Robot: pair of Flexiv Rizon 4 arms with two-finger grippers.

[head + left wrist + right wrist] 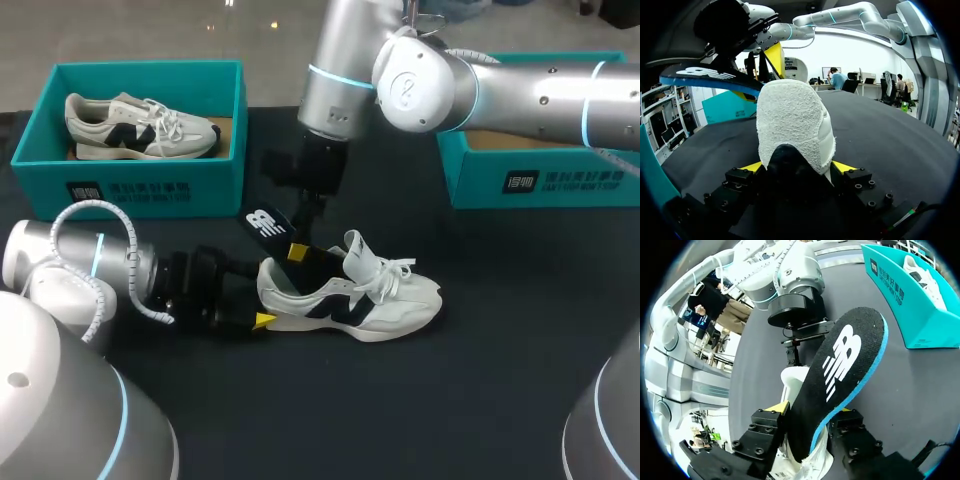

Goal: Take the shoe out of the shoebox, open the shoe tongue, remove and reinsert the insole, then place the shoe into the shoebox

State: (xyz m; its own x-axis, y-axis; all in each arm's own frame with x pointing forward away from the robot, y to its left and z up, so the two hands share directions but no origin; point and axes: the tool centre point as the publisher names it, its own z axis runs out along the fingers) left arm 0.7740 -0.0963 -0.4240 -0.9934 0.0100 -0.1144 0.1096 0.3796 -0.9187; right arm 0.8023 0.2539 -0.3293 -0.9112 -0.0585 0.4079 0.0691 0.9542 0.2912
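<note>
Lying shoe [350, 295]: white with dark side marks, upright on its sole in the middle of the black tabletop [480, 380]; laces loose, tongue standing up.
Left pincer [264, 296]: low at the shoe's heel, reaching in along the tabletop; its two yellow tips press the heel from both sides, so it is pinching the shoe. The left wrist view shows the fuzzy white heel [795, 120] filling the gap between the tips [797, 167].
Insole [265, 222]: black on top with a white logo and a blue edge, off the tabletop and tilted. Its logo end sticks up and out past the shoe's heel, and its other end points down at the shoe's opening. How far in it goes cannot be told.
Right pincer [295, 247]: just above the shoe's heel opening, pointing down, pressed onto the insole [840, 365] from both sides [807, 412].
Teal box [140, 68]: beyond the shoe's heel end, well apart, holding a second shoe [140, 128].
Other box [540, 180]: also teal, beyond the shoe's toe end, well apart, partly behind the right arm [520, 95].
</note>
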